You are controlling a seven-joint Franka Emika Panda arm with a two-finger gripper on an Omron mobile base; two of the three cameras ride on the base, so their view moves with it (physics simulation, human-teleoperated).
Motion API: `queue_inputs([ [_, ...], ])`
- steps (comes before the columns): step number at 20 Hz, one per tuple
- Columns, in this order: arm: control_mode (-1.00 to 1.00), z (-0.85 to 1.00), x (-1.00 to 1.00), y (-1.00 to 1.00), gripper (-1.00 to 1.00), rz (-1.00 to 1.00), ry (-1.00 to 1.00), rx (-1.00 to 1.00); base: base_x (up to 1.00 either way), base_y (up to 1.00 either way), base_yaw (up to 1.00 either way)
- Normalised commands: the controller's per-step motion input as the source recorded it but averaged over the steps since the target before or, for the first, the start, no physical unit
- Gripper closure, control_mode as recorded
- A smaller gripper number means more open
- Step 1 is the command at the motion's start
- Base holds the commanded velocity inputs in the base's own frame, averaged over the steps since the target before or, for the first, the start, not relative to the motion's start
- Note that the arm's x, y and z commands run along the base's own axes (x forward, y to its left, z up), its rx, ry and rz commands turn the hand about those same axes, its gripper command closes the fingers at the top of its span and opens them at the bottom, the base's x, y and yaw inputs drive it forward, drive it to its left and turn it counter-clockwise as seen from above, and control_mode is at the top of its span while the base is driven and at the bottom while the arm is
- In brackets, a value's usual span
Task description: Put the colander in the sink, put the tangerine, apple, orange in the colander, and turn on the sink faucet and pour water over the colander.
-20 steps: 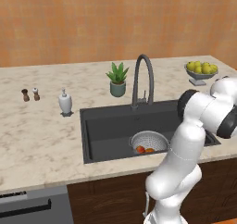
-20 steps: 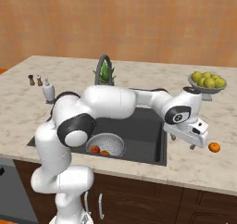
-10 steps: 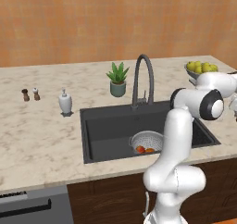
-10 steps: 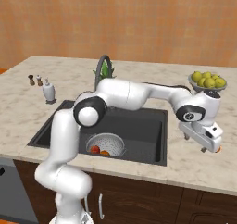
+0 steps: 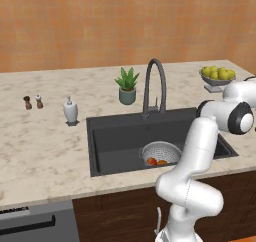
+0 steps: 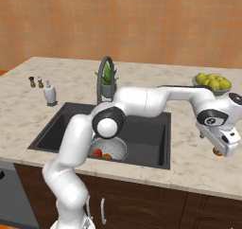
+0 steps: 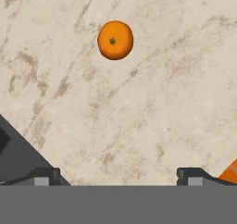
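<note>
- Colander [image 5: 161, 152] sits in the sink [image 5: 117, 136], two fruits inside.
- Orange [image 7: 115, 40] lies on the counter [image 7: 139, 116], right of the sink.
- Gripper [image 7: 118, 176] hangs above, jaws spread, empty; next, descend and pinch.

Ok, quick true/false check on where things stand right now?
1. The colander sits in the sink. True.
2. The colander is empty. False: two fruits lie in it, one red and one orange.
3. The end effector is shut on the orange. False: it is open, and the orange lies apart from it on the counter.
4. The orange is on the counter to the right of the sink. True.
5. Water runs from the faucet. False: no stream shows.
</note>
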Motion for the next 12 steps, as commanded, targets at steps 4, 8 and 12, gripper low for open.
queue_inputs([
  [4,-1.00,-0.33,0.14,0.01,-1.00,-0.14,-0.09,-0.06,0.00,0.00,0.00],
  [8,-1.00,-0.38,0.15,0.07,-1.00,-0.14,-0.01,-0.17,0.00,0.00,0.00],
  [12,-1.00,-0.27,0.31,0.03,-1.00,-0.12,0.00,-0.14,0.00,0.00,0.00],
])
